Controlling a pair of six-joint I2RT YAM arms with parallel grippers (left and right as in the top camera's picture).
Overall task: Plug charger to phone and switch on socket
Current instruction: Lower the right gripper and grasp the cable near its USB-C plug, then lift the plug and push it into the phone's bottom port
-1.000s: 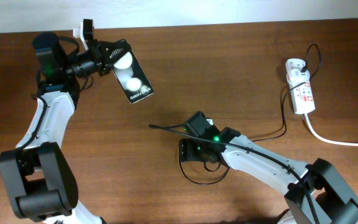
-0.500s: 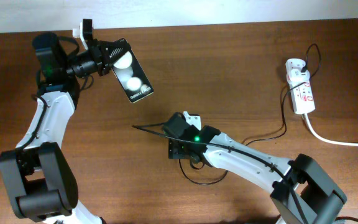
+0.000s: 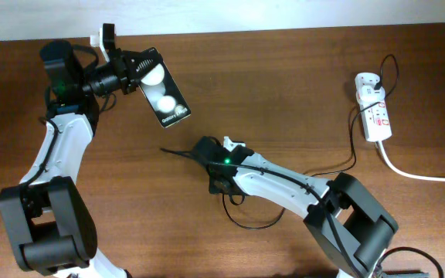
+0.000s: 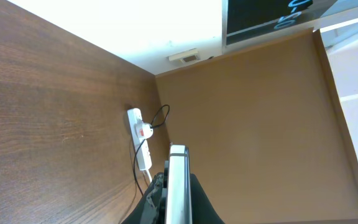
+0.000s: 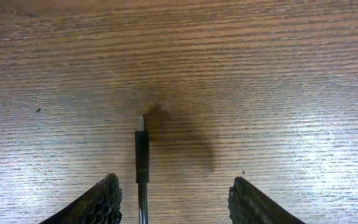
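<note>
Overhead, the left gripper (image 3: 144, 68) clamps 1 end of the black phone (image 3: 164, 96) near the table's (image 3: 284, 85) far-left corner. The right gripper (image 5: 173, 196) has its fingers spread either side of the charger plug (image 5: 142, 155), touching neither. The white socket (image 3: 374, 114) lies far right.

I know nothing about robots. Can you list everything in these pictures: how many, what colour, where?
phone: one, black with two white circles, far left, gripped in the left fingers.
charger: one, thin black cable, running from the adapter to mid-table, plug tip between the right fingers.
socket: one, white strip, red marks, far right.
adapter: one, white, plugged into the socket.
cord: one, thick white, from socket off the right edge.
table: one, brown wood.
arms: two, white with black joints, each ending in black fingers.
</note>
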